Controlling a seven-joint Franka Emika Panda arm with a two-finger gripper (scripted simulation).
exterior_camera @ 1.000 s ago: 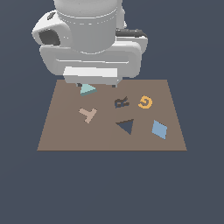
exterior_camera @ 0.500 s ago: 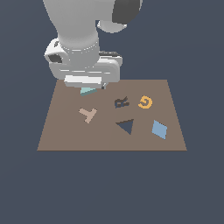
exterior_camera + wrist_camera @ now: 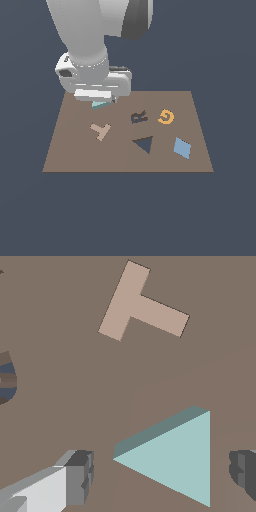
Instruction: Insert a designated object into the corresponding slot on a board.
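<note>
I had the gripper spread wide, its grey fingers flanking the flat light-teal triangle block with bare brown board at each edge. The dark navy triangle slot sat well apart, beyond the tan T-shaped piece.

Dark blue-grey floor, brown board lying flat on it

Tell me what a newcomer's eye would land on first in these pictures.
The bulky white arm comes first, bent low over the brown board's far corner at the exterior view's left. There the gripper straddles the light-teal triangle with its fingers open, one on each side and not touching it. Next comes the dark triangular slot near the board's middle, empty, between the tan T and the blue diamond.
</note>
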